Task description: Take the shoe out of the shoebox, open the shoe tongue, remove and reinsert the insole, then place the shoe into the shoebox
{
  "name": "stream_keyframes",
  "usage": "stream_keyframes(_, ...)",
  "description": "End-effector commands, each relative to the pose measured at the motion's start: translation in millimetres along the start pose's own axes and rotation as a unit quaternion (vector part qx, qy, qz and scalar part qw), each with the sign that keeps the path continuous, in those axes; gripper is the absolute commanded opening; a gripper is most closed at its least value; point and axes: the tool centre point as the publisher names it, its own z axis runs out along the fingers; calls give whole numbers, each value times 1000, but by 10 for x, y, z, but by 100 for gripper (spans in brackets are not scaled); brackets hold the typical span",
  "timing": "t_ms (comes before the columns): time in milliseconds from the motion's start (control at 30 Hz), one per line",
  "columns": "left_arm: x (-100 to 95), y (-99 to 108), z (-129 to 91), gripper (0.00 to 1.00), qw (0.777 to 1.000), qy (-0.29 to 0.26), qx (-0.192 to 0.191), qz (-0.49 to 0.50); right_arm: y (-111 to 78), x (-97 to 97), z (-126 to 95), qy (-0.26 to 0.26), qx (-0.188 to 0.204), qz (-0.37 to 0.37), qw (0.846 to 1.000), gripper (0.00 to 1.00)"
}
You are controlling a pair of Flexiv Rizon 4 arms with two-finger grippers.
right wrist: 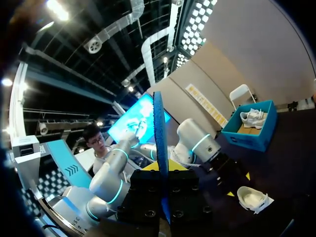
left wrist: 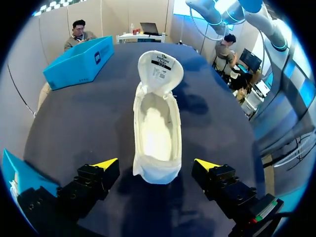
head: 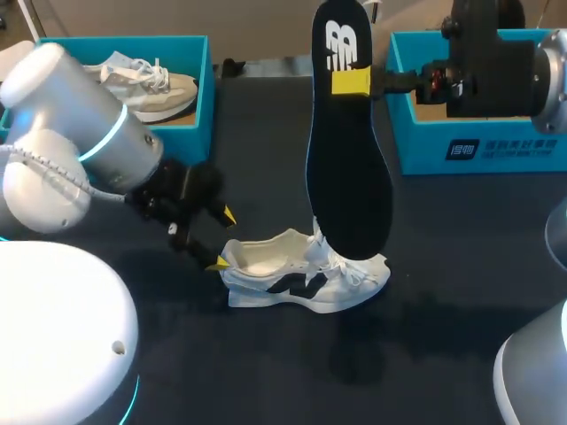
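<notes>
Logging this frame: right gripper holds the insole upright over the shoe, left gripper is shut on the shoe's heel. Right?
Not quite. The left gripper is open: the left wrist view shows its fingers standing clear on either side of the shoe at its heel. The right gripper does hold the insole upright over the shoe.

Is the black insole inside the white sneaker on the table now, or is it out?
Out. The right gripper holds the black insole upright above the white sneaker, whose pale inside lies bare.

White logo [head: 339, 44] on insole [head: 350, 168], white print [head: 500, 149] on shoebox [head: 425, 142], label [left wrist: 159, 63] on shoe tongue [left wrist: 161, 78]
</notes>
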Motion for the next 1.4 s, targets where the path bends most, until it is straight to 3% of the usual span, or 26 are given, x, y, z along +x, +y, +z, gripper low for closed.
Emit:
stream_keyframes(33, 37, -20, -50, 100, 999, -2, -35, -1, -6, -7, 28, 0, -1, 0, 1000, 0)
stream_keyframes(200, 37, -20, -50, 100, 999, -2, -35, -1, -6, -7, 28, 0, -1, 0, 1000, 0)
stream_keyframes(433, 75, -119, -145, 100, 994, 22, -105, -14, -6, -7, 28, 0, -1, 0, 1000, 0)
stream_keyframes(500, 70, -115, -160, 100, 991, -2, -129, -23, -6, -7, 28, 0, -1, 0, 1000, 0)
stream_keyframes(1000, 126, -220, -91, 100, 977, -14, -212, -5, -6, -7, 28, 0, -1, 0, 1000, 0)
stream_keyframes(1400, 142, -248, -2, 100, 971, -41, -234, -13, -6, -7, 28, 0, -1, 0, 1000, 0)
